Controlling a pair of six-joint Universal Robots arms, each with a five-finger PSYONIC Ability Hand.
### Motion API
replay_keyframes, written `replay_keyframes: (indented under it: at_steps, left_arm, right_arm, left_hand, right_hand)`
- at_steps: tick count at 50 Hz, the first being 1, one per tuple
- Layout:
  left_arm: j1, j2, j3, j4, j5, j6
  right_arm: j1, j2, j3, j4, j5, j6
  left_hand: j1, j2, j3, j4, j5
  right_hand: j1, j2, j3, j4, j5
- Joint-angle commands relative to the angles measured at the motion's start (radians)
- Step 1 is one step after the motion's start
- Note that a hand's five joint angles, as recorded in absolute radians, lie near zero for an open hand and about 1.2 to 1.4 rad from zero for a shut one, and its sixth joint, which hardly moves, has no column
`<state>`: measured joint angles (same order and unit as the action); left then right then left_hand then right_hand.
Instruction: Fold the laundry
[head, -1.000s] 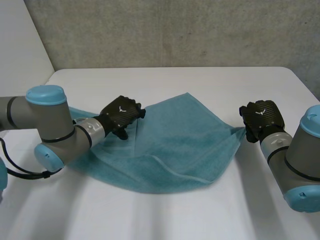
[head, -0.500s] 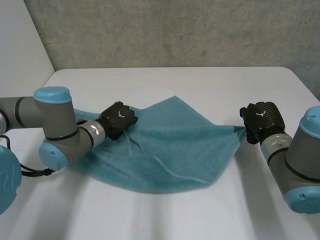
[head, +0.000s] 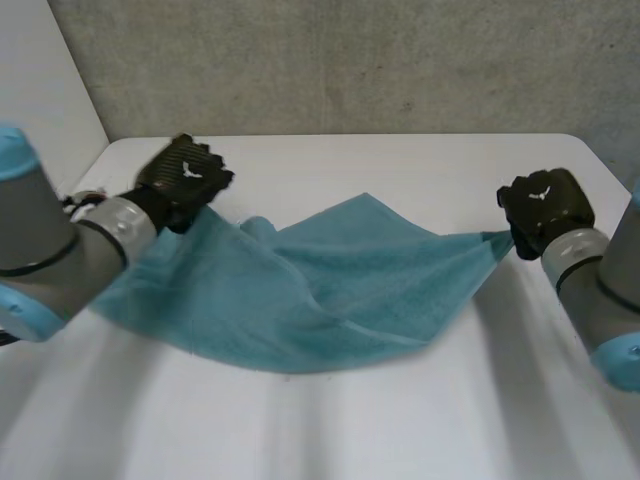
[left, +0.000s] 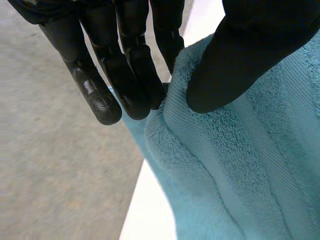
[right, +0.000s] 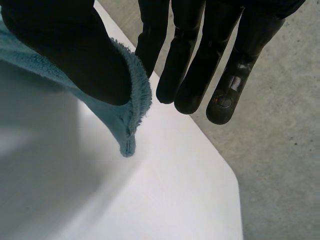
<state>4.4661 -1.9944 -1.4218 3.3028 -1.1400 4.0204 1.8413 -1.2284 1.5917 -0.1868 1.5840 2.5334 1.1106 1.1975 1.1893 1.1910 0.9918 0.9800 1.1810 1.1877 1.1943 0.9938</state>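
Observation:
A teal towel (head: 320, 290) hangs between both hands above the white table (head: 400, 170), its middle sagging onto the tabletop. My left hand (head: 183, 180) is at the towel's left corner, raised over the table's back left. In its wrist view the thumb (left: 245, 55) presses the towel's (left: 240, 160) thick hem against the fingers (left: 125, 75). My right hand (head: 545, 208) holds the towel's right corner. In the right wrist view the thumb (right: 75, 55) pins the towel's (right: 127, 110) fringed tip against the fingers (right: 200, 60).
The table's front half (head: 330, 430) lies bare below the towel. A grey concrete wall (head: 350, 60) runs behind the table, and the grey floor (right: 280, 150) shows past the table's right edge. My two arms flank the towel.
My left hand closed on the towel's left part and lifted it up and to the back left. The right hand rose a little, and the towel now hangs slack between them.

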Motion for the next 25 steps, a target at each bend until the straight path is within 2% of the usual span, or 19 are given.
replay_keyframes:
  at_steps: [1, 5, 7, 10, 12, 14, 18, 21, 25]
  left_arm:
    - [0.143, 0.195, -0.130, -0.096, -0.009, -0.098]
    - [0.202, 0.263, -0.192, -0.201, -0.026, -0.097]
    - [0.238, 0.315, -0.253, -0.302, -0.070, -0.098]
    - [0.245, 0.321, -0.282, -0.348, -0.100, -0.097]
    - [0.240, 0.318, -0.342, -0.405, -0.165, -0.095]
    - [0.236, 0.312, -0.362, -0.414, -0.187, -0.092]
    - [0.231, 0.258, -0.356, -0.384, -0.221, -0.095]
    - [0.208, 0.181, -0.279, -0.312, -0.234, -0.095]
    - [0.142, 0.088, -0.062, -0.202, -0.271, -0.106]
  right_arm:
    - [-0.042, -0.077, -0.082, 0.312, -0.006, -0.149]
    - [-0.053, -0.097, -0.065, 0.423, -0.006, -0.258]
    - [-0.054, -0.105, -0.021, 0.498, -0.002, -0.356]
    - [-0.047, -0.105, 0.023, 0.517, -0.004, -0.422]
    - [-0.042, -0.099, 0.031, 0.507, -0.006, -0.432]
    - [-0.039, -0.089, 0.033, 0.486, -0.006, -0.433]
    - [-0.040, -0.016, -0.022, 0.405, 0.007, -0.444]
    - [-0.039, 0.020, -0.076, 0.382, 0.021, -0.438]
    - [-0.018, 0.095, -0.310, 0.314, 0.079, -0.401]
  left_hand:
    - [0.286, 0.199, 0.207, 0.205, 0.230]
    - [0.286, 0.199, 0.207, 0.205, 0.230]
    - [0.286, 0.199, 0.207, 0.205, 0.230]
    - [0.286, 0.199, 0.207, 0.205, 0.230]
    - [0.286, 0.199, 0.207, 0.205, 0.230]
    - [0.286, 0.199, 0.207, 0.205, 0.230]
    - [0.286, 0.199, 0.207, 0.205, 0.230]
    - [0.286, 0.199, 0.207, 0.205, 0.230]
    - [0.286, 0.199, 0.207, 0.205, 0.230]
  right_hand:
    - [0.416, 0.215, 0.209, 0.202, 0.228]
    - [0.416, 0.215, 0.209, 0.202, 0.228]
    - [0.416, 0.215, 0.209, 0.202, 0.228]
    - [0.416, 0.215, 0.209, 0.202, 0.228]
    - [0.416, 0.215, 0.209, 0.202, 0.228]
    - [0.416, 0.215, 0.209, 0.202, 0.228]
    - [0.416, 0.215, 0.209, 0.202, 0.228]
    - [0.416, 0.215, 0.209, 0.202, 0.228]
    - [0.416, 0.215, 0.209, 0.202, 0.228]
